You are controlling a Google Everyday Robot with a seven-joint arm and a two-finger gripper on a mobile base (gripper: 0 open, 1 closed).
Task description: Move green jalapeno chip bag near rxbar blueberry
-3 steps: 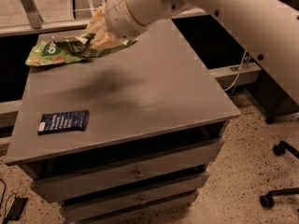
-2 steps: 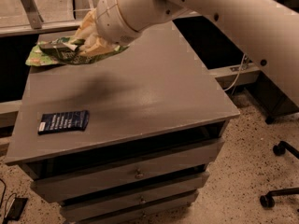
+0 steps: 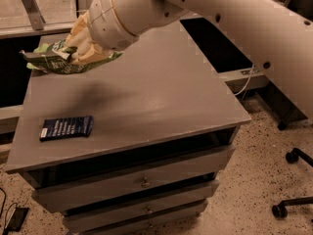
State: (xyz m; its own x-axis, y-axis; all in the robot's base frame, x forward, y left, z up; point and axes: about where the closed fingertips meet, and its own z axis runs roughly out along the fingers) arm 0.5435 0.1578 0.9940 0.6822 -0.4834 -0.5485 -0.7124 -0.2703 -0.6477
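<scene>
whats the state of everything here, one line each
gripper, over the table's far left corner, opening to release green jalapeno chip bag
green jalapeno chip bag, being let go, lifted off the table
rxbar blueberry, lying flat near the front left, untouched
drawers, closed

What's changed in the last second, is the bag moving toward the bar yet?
The hand, now opening to release the green jalapeno chip bag over the back-left corner of the table, has carried it slightly left and forward, toward the rxbar blueberry. The bag is being released. The rxbar blueberry and the table stayed put.
</scene>
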